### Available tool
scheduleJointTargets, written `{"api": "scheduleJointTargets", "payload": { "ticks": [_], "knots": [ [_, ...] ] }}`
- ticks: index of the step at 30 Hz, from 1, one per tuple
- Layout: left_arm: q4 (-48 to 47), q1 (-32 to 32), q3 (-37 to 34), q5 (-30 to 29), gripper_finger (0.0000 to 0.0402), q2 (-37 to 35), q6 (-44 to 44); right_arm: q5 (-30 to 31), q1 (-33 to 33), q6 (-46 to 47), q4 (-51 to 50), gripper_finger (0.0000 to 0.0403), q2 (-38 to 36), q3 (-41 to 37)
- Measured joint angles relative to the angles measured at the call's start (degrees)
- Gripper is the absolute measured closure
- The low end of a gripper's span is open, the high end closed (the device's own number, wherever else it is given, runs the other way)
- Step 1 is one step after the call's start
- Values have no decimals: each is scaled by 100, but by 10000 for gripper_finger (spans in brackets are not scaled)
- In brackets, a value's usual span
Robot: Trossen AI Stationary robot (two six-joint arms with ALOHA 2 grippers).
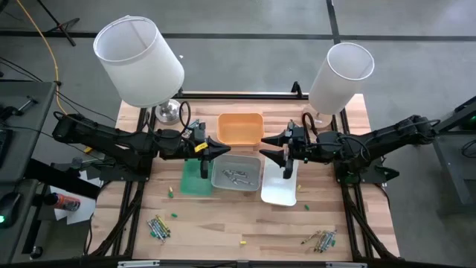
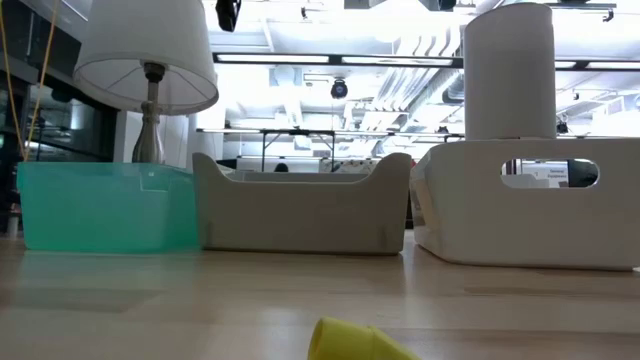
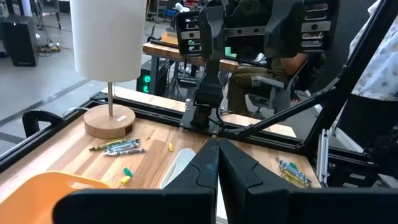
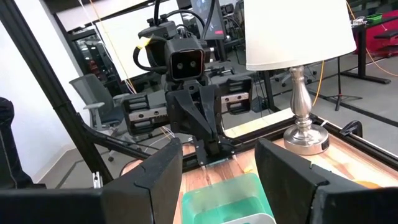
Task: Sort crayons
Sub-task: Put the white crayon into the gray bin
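Several grey crayons [image 1: 235, 176] lie in the grey tray [image 1: 253, 182]. Crayon heaps lie near the table's front edge at the left [image 1: 158, 227] and at the right [image 1: 322, 240]; the right one also shows in the left wrist view [image 3: 118, 147] [image 3: 292, 173]. Single crayons lie loose [image 1: 169, 192] [image 1: 242, 242] [image 1: 303, 207], and a yellow one is close in the low view [image 2: 350, 342]. My left gripper [image 1: 222, 151] is shut and holds nothing I can see, above the grey tray's far left corner. My right gripper [image 1: 274, 149] is open and empty above the white tray's [image 1: 279, 195] far end.
An orange tray [image 1: 240, 128] stands behind the grey one, and a green tray [image 1: 192, 182] is at its left. Two white-shaded lamps stand at the far corners [image 1: 140, 59] [image 1: 338, 74]. Bare wood lies between the two crayon heaps.
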Motion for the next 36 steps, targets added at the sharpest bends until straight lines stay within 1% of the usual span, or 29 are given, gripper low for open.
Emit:
{"api": "scheduleJointTargets", "payload": {
  "ticks": [6,19,21,22,23,27,29,32,35,36],
  "knots": [
    [-14,-17,0,7,401,0,313,0,0,0,0,206,0,0],
    [-22,-17,0,8,401,0,315,0,0,4,0,206,0,0],
    [-23,-17,0,9,401,0,316,-9,0,136,0,206,0,0],
    [-23,-17,0,8,401,0,316,-101,-2,309,0,206,0,0],
    [-23,-17,0,8,401,0,318,-337,-4,528,0,206,0,0],
    [-29,-14,0,9,401,0,318,-1642,28,1593,-89,206,-42,2],
    [-31,-14,0,9,401,0,315,-2124,126,2236,-246,206,-37,2],
    [-31,-14,0,7,401,0,246,-2500,445,3184,-484,206,-37,2],
    [-31,-14,0,9,401,0,160,-2786,941,4062,-799,206,-35,15],
    [-31,-14,0,9,401,0,162,-2830,1140,4349,-1064,206,-35,87]
  ]
}}
